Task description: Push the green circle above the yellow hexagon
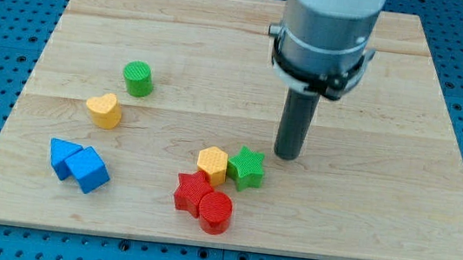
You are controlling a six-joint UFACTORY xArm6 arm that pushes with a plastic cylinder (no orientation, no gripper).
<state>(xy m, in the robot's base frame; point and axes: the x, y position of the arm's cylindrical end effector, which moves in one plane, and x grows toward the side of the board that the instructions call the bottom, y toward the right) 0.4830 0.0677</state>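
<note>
The green circle (138, 78) stands on the wooden board at the view's left of centre. The yellow hexagon (212, 164) sits near the view's bottom centre, touching the green star (247, 168) on its right. My tip (286, 156) rests on the board just to the upper right of the green star, far to the right of the green circle. The arm's grey body hangs over the top centre of the board.
A yellow heart (104, 110) lies just below the green circle. Two blue blocks (77, 165) sit at the bottom left. A red star (191, 192) and a red circle (215, 212) lie below the yellow hexagon. The board edge (227, 246) runs along the bottom.
</note>
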